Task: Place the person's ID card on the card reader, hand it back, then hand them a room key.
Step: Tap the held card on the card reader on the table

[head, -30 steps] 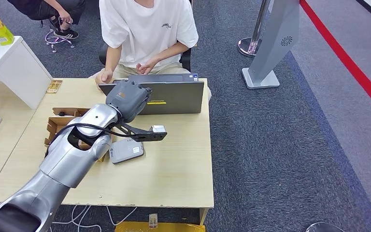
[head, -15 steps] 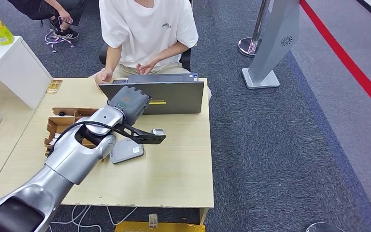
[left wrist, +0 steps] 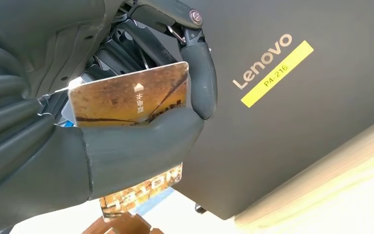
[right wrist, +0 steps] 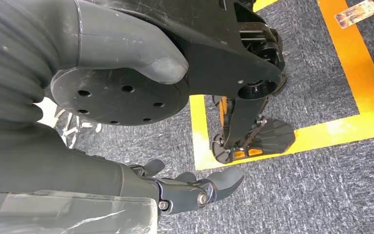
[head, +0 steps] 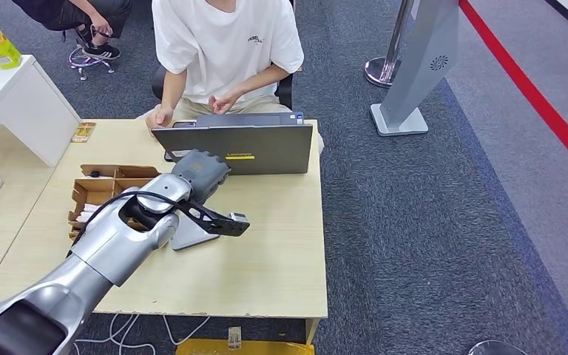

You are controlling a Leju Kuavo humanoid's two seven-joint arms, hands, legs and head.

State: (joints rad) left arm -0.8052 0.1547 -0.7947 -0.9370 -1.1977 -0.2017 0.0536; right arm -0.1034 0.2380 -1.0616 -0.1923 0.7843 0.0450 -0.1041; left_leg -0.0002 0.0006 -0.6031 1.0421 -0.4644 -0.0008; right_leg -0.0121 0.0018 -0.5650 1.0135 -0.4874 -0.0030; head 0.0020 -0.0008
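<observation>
Left robot hand is pinching the brown-gold plastic ID card, and the grey card reader sits just below it on the table. Right robot hand hangs loose, holding nothing.

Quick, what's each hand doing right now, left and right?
Left hand: holding a card between thumb and fingers, beside the laptop.
Right hand: holding nothing, fingers open, hanging above the floor.

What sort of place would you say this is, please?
Probably a mock reception desk in an office or lab: a person sits behind a laptop, a card reader on the wooden table.
</observation>
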